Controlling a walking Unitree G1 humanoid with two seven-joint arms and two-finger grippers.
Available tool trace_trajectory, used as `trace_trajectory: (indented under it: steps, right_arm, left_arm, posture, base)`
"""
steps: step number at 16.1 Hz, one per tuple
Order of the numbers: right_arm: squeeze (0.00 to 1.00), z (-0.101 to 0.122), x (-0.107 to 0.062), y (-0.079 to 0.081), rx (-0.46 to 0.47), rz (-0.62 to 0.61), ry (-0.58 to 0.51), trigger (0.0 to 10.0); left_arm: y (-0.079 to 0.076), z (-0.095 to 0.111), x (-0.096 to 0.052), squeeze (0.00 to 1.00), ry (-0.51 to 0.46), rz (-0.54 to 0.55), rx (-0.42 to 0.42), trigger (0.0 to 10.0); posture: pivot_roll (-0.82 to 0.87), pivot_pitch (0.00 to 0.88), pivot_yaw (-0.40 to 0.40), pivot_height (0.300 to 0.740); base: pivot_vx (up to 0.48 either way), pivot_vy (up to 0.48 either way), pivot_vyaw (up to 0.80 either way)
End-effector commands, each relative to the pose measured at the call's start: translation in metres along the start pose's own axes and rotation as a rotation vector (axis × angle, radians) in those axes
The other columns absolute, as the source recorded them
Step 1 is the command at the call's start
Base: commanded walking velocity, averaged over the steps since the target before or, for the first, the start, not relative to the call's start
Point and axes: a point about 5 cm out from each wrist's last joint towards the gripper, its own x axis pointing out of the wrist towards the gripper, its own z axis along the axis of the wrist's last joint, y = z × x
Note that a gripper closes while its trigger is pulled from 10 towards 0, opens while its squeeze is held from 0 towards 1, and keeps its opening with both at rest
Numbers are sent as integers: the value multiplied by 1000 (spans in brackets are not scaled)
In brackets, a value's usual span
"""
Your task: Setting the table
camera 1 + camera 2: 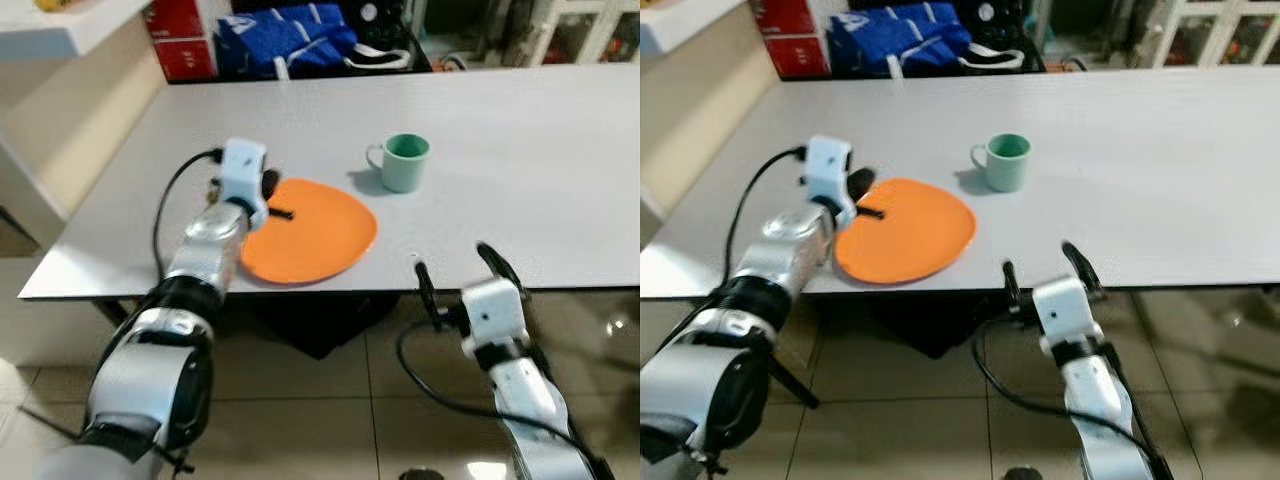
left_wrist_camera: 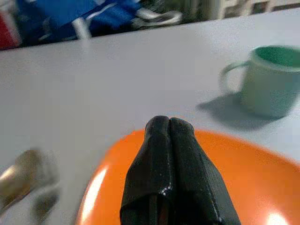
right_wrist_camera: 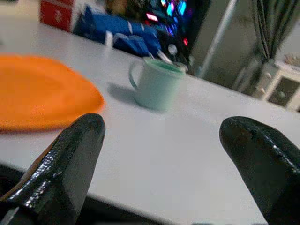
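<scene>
1. Fingers of our right gripper (image 1: pixel 455 268) are spread wide and hold nothing; they sit at the desk's (image 1: pixel 560 150) near edge, a little above its top, pointing toward the far edge.
2. We read the mug (image 1: pixel 403 161) as the right arm's concern: it stands upright beyond those spread fingers, toward the far edge and slightly toward the left edge, handle turned to the left.
3. Our left gripper (image 1: pixel 283 213) lies over the near-left part of the orange plate (image 1: pixel 320 235), its fingers (image 2: pixel 171 159) pressed together with nothing between them that we can see.
4. The plate rests flat by the near edge, its rim at or slightly over that edge, the mug just beyond it and apart.
5. Past the far edge sit a blue bag (image 1: pixel 285 38) and red boxes (image 1: pixel 182 38).
</scene>
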Motion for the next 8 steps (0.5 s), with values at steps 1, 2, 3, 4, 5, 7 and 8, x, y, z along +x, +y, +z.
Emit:
trace_trajectory:
  steps: [1,2,3,4,5,7,8]
  right_arm:
    - [0,9,-2,-2,-11,-18,-19,10000]
    - [0,11,-6,-1,-11,-20,-15,10000]
    - [0,14,-9,0,-12,-19,-14,10000]
    - [0,15,-10,-1,-13,-20,-12,10000]
    - [0,16,-14,-3,-18,-18,-7,10000]
    - [0,17,-21,-9,-35,-19,10,10000]
    - [0,18,-23,-9,-37,-19,12,10000]
  left_arm:
    - [-8,5,3,0,-15,-35,5,10000]
    - [-15,2,4,0,-2,-60,-3,10000]
    - [-19,-6,5,0,36,-71,-39,10000]
    - [-20,-10,5,0,60,-61,-45,10000]
    - [-19,-18,5,0,98,-45,-75,10000]
    - [-17,-22,4,0,122,-13,-97,10000]
    - [-17,-23,4,0,129,-10,-104,10000]
  posture:
    - [-325,51,155,740]
    - [-327,59,155,740]
    - [-339,76,152,740]
    - [-342,82,149,740]
    - [-348,89,148,740]
    - [-364,107,143,740]
    - [-367,109,141,740]
  base:
    - [0,0,0]
    - [0,0,0]
    - [0,0,0]
    - [0,0,0]
    - [0,0,0]
    - [0,0,0]
    - [0,0,0]
